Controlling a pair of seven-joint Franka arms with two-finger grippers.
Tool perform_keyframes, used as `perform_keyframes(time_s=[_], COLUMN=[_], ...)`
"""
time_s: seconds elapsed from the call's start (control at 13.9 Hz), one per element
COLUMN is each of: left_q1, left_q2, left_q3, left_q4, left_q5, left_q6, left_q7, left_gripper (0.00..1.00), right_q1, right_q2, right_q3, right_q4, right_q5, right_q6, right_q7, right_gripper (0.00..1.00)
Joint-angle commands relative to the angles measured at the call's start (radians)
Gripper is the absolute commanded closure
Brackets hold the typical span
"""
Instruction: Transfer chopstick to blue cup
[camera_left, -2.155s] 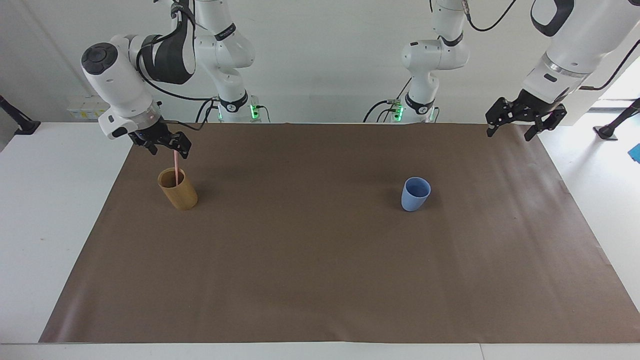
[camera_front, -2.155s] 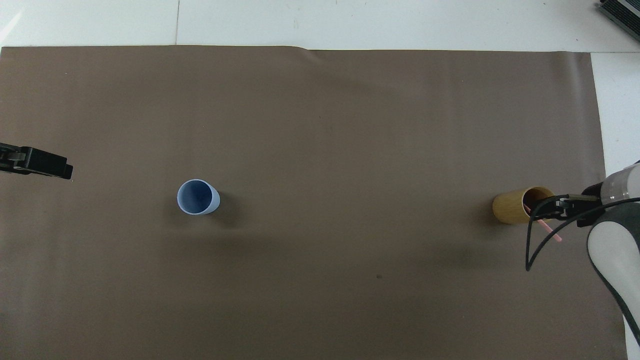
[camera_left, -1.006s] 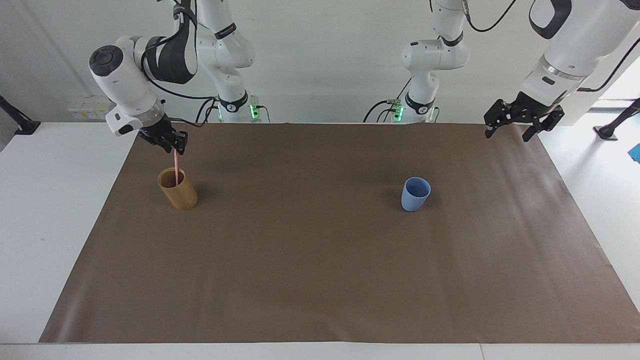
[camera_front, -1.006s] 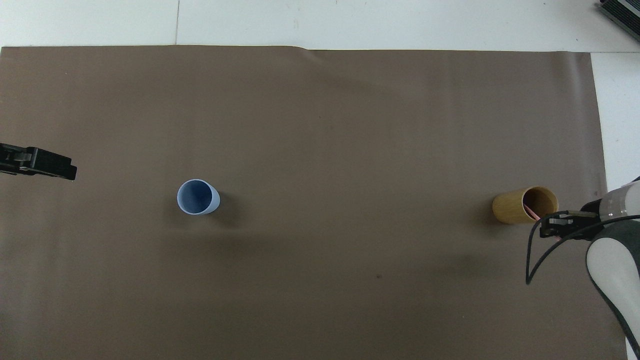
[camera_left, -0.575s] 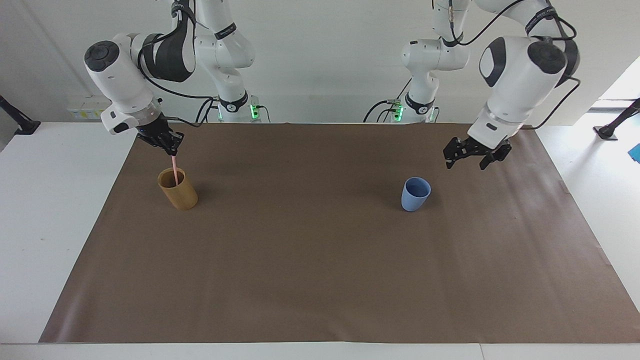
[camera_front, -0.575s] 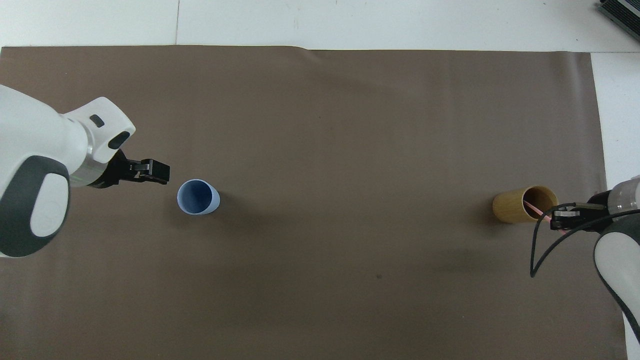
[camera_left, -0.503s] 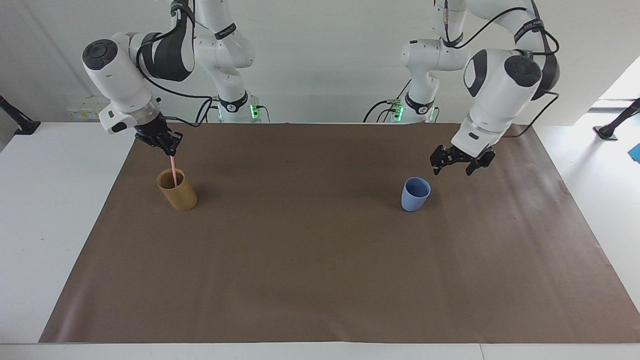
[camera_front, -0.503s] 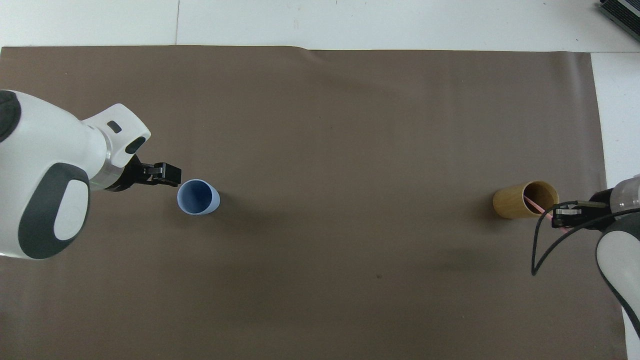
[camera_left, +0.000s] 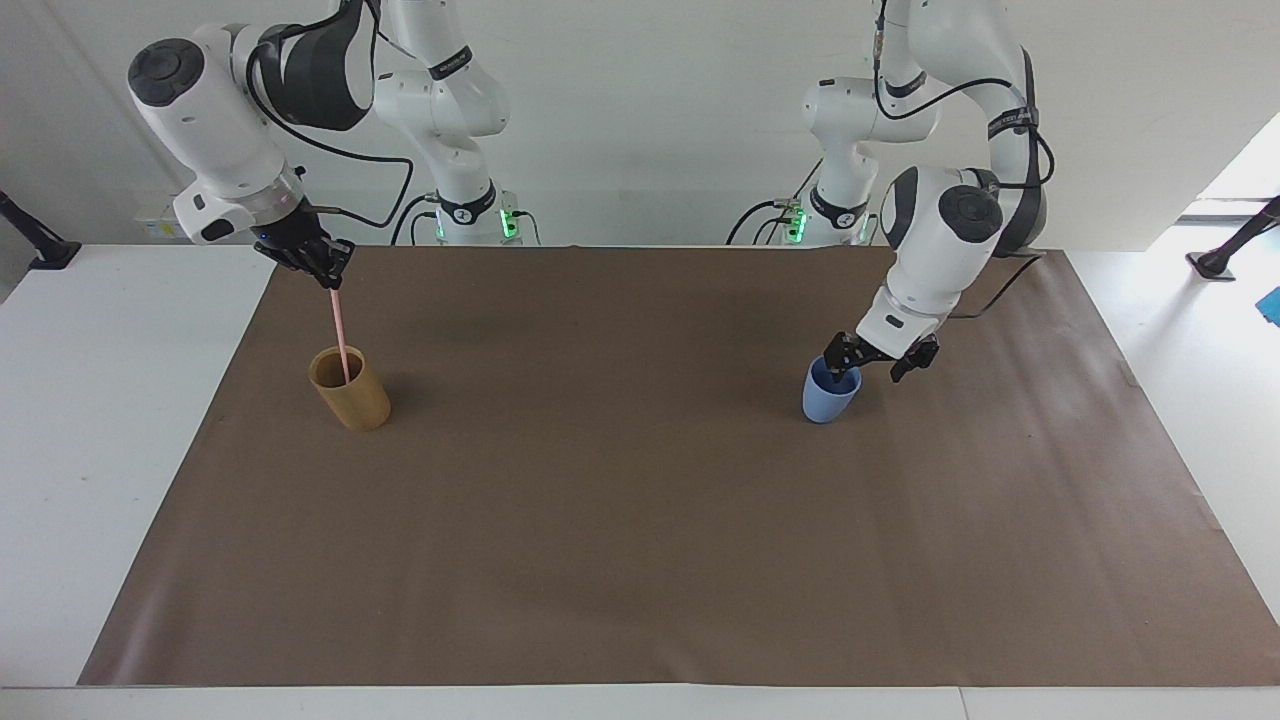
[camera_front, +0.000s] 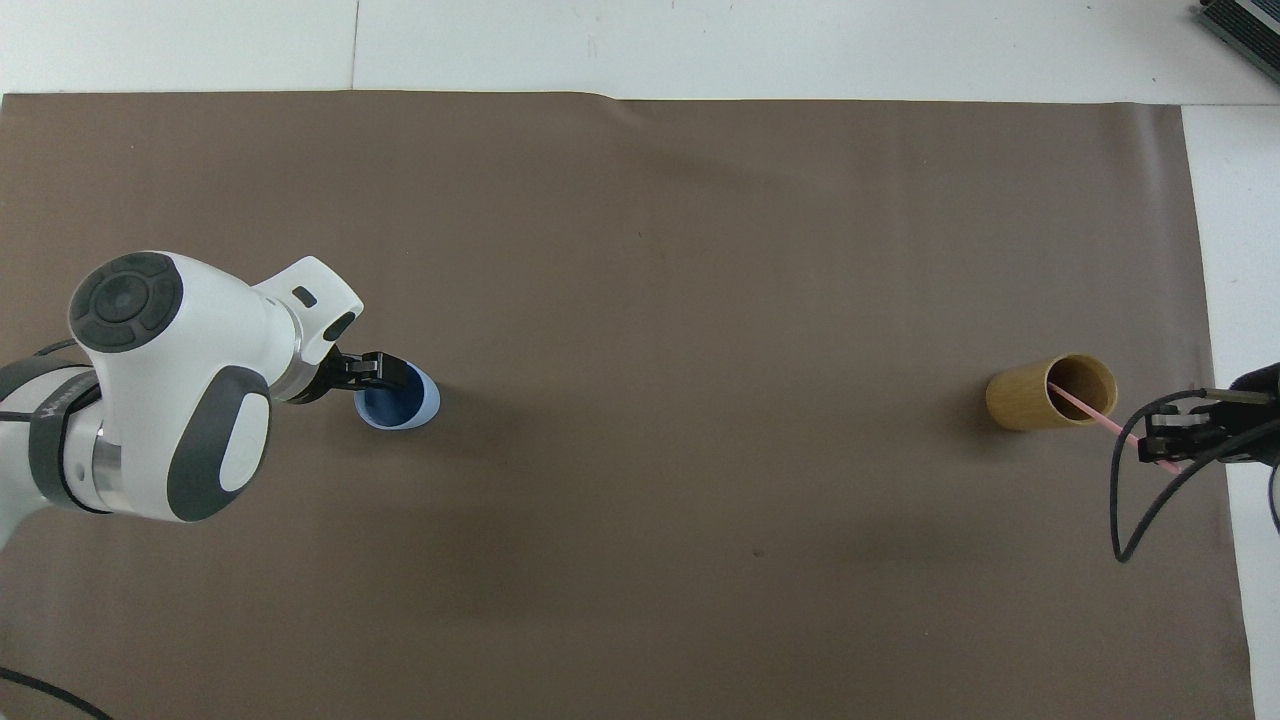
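Note:
The pale-pink chopstick (camera_left: 339, 333) (camera_front: 1093, 413) slants up out of a tan bamboo-coloured cup (camera_left: 352, 392) (camera_front: 1035, 402); its lower end is still inside that cup. My right gripper (camera_left: 326, 277) (camera_front: 1162, 446) is shut on the stick's top end, above the tan cup. The blue cup (camera_left: 826, 398) (camera_front: 412, 401) stands upright toward the left arm's end of the mat. My left gripper (camera_left: 864, 374) (camera_front: 383, 372) is open at the blue cup's rim, one finger over its mouth and the other outside it. Whether it touches the rim I cannot tell.
A brown mat (camera_left: 620, 520) covers most of the white table (camera_left: 90, 420). The two cups stand far apart on it, about equally near the robots. The left arm's big white wrist (camera_front: 170, 400) hangs over the mat beside the blue cup.
The left arm has swung in from the table's end and come down to the blue cup. The right gripper has shut on the chopstick and raised it partway out of the tan cup.

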Motion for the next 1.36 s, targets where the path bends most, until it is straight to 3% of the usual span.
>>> perform_keyframes(time_s=[0.0,0.14,0.22,0.57,0.72,0.93,1.15,1.29], left_q1=[-0.008,-0.01,-0.01,-0.022,-0.051,-0.193,-0.339,-0.428], left_q2=[0.018,0.025,0.026,0.035,0.035,0.064,0.087,0.086], left_q3=[0.01,0.01,0.01,0.01,0.011,0.011,0.011,0.011], left_q4=[-0.012,-0.016,-0.015,0.008,0.051,0.176,0.249,0.256], left_q5=[-0.01,-0.01,-0.01,-0.01,-0.01,0.013,0.033,0.033], left_q6=[0.04,0.041,0.041,0.026,0.012,-0.057,-0.06,-0.049], left_q7=[-0.006,-0.005,0.005,-0.009,-0.043,-0.26,-0.431,-0.468], left_gripper=[0.14,0.88,1.0,1.0,1.0,1.0,1.0,1.0], right_q1=[0.003,0.009,0.01,0.105,0.142,0.171,0.177,0.161], right_q2=[0.04,0.041,0.04,0.035,0.034,0.034,0.041,0.041], right_q3=[0.013,0.018,0.018,0.042,0.044,0.044,0.052,0.049], right_q4=[0.113,0.144,0.142,0.173,0.174,0.179,0.208,0.208], right_q5=[-0.008,-0.015,-0.015,-0.217,-0.235,-0.245,-0.183,-0.03], right_q6=[-0.092,-0.153,-0.172,-0.212,-0.225,-0.244,-0.254,-0.265], right_q7=[-0.019,-0.016,-0.016,-0.008,0.036,0.067,0.143,0.244], right_gripper=[1.0,1.0,1.0,1.0,1.0,1.0,1.0,1.0])
